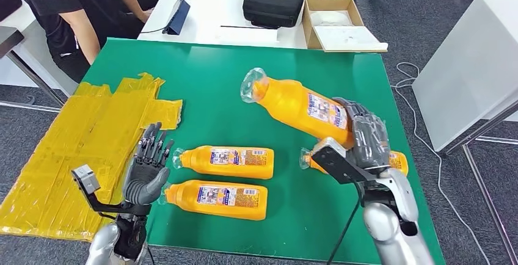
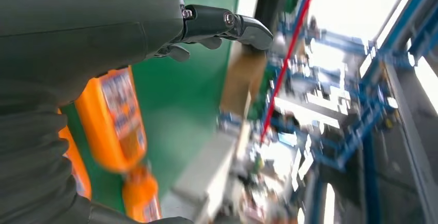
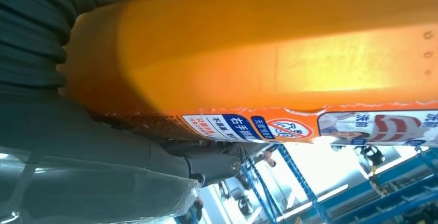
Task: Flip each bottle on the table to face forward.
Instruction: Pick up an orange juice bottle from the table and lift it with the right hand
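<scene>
A green table [image 1: 214, 76] stands on grey carpet, with a white desk [image 1: 214, 8] pushed up against its far edge. On that desk sit a black case [image 1: 273, 3] and an open cardboard box [image 1: 338, 24], and a person in a black shirt [image 1: 67, 14] leans at its left end. A crumpled yellow sheet [image 1: 73, 149] covers the green table's left side and hangs over the edge.

Four orange bottles are here. The right hand [image 1: 366, 137] grips one of them, the lifted bottle [image 1: 299, 106], around its lower body and holds it off the table, tilted, with its clear cap pointing up and toward the far left. The right wrist view shows that bottle's orange side [image 3: 268, 43] pressed against the palm, with a strip of printed label along one edge. Beneath that hand a third bottle [image 1: 398, 161] lies on the table, mostly hidden by the wrist. Two more lie side by side near the front edge, caps to the left and labels up: the far bottle [image 1: 226, 162] and the near bottle [image 1: 217, 199].

The left hand [image 1: 148, 170] hovers just left of those two, holding nothing, its fingers [image 1: 153, 143] spread and pointing away from the robot.
</scene>
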